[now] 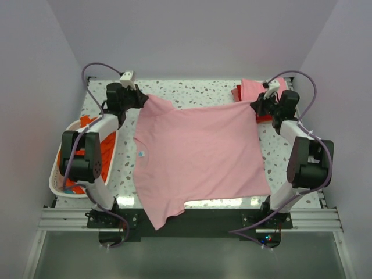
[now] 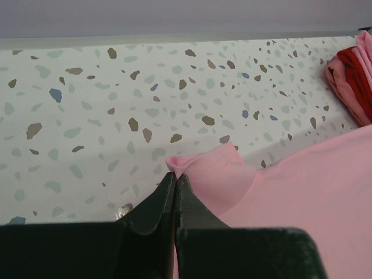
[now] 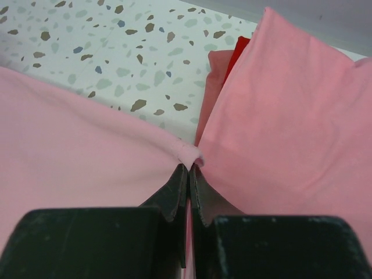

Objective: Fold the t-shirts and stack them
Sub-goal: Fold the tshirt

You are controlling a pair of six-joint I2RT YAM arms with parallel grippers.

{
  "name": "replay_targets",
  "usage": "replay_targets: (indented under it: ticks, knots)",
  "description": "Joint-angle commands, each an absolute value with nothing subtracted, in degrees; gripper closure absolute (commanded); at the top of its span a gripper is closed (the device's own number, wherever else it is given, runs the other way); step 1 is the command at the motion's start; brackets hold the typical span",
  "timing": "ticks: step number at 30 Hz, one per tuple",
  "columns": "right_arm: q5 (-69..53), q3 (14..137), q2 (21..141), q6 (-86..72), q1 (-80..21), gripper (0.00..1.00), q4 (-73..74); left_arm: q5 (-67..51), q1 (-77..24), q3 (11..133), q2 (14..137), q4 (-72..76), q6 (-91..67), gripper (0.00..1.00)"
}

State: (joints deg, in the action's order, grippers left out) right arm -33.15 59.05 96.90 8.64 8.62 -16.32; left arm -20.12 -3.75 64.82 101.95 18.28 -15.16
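a pink shirt (image 1: 197, 157) lies spread nearly flat across the middle of the table (image 1: 197, 88). its collar points left, with a small white label (image 1: 142, 154) at the neck, and its hem lies to the right. the near sleeve droops over the table's front edge, between the two arm bases.

the left gripper (image 2: 175, 178) is at the far left of the shirt. its jaws are pressed together on the tip of the far sleeve, and a small fold of pink cloth bunches up just above the fingertips. the right gripper (image 3: 190, 168) is at the far right. its jaws are closed tight on the far hem corner, and a little roll of fabric pokes out past the tips.

just beyond the right gripper, at the table's far right corner, sits a stack (image 1: 250, 90) of folded shirts. the top one is pink, with red showing underneath at the edge. the right gripper's corner of the spread shirt touches or overlaps this stack.

a white basket (image 1: 59, 181) stands at the table's left edge beside the left arm, with an orange shirt (image 1: 108, 156) inside it.
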Motion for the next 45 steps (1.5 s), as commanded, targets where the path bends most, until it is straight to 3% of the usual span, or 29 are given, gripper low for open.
replay_targets:
  ticks: [1, 19, 45]
  knots:
    - [-34.28, 57.92, 92.47, 10.54, 8.53, 1.0, -19.43, -24.78, -3.34, 62.77, 96.96, 20.22, -12.39, 1.0]
    - [-34.36, 49.31, 87.98, 13.8, 9.49, 1.0, -19.95, -27.33, -3.43, 51.51, 81.22, 11.52, -10.99, 1.0]
    - [-36.56, 46.85, 89.3, 13.8, 11.78, 1.0, -23.03, -28.04, -4.57, 46.41, 73.83, 3.52, -10.02, 1.0]
